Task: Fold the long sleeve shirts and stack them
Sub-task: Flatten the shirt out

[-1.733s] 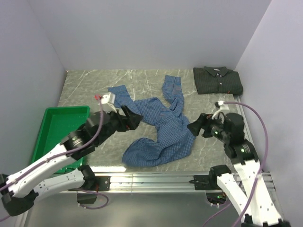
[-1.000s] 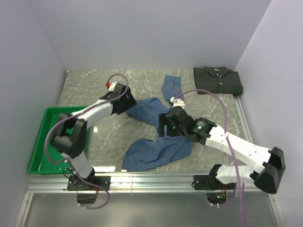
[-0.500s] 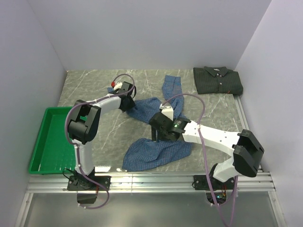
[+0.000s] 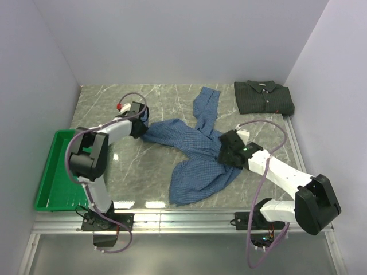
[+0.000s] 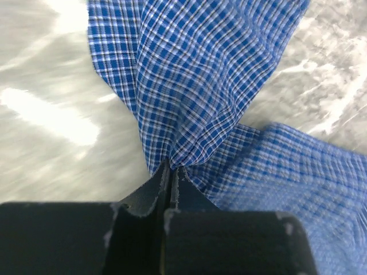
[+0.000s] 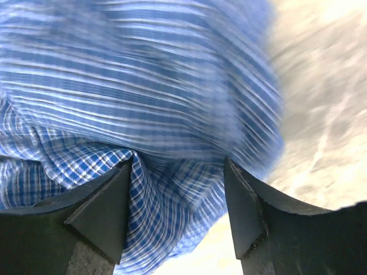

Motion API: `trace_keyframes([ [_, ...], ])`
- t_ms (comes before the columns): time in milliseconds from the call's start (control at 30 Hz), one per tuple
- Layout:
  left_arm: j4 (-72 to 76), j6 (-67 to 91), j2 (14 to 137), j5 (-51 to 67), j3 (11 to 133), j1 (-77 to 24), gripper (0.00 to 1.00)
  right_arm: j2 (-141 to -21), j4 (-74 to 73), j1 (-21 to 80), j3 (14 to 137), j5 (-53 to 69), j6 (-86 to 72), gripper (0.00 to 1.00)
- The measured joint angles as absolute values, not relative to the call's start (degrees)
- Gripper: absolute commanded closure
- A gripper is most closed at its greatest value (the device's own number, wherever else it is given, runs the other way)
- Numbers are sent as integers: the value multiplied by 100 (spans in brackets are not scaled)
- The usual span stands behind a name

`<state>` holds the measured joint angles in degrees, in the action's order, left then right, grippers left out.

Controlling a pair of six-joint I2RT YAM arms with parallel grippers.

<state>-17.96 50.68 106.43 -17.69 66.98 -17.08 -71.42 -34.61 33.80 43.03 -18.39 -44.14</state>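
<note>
The blue checked long sleeve shirt (image 4: 198, 172) lies crumpled and stretched across the middle of the marble table, one sleeve reaching toward the back. My left gripper (image 4: 141, 128) is shut on its left end; in the left wrist view the jaws (image 5: 172, 167) pinch a bunched fold of the checked cloth (image 5: 195, 74). My right gripper (image 4: 225, 153) sits low on the shirt's right side. In the right wrist view it (image 6: 178, 166) stands open with blurred blue cloth (image 6: 143, 74) between the fingers. The dark green-charcoal shirt (image 4: 264, 97) lies folded at the back right corner.
A green plastic tray (image 4: 57, 172) sits at the table's left edge, beside the left arm. White walls close in the table on the left, back and right. An aluminium rail (image 4: 183, 217) runs along the near edge.
My left gripper has shut on the shirt's left end and drawn it leftward. My right arm swung from the shirt's middle to its right side, jaws narrowing; the shirt's lower part shifted right.
</note>
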Motion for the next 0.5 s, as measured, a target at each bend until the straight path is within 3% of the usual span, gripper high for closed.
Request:
trace_keyframes([
  [267,-2349,4788,8621,-2222,6486,-1634,100,-7223,-3319,2851,4901,-1859,-3649,25],
  [500,-2405,4359,7240,-2300,6386,-1669,99,-6925,-3299,3809,5349,-1660,-3358,23],
])
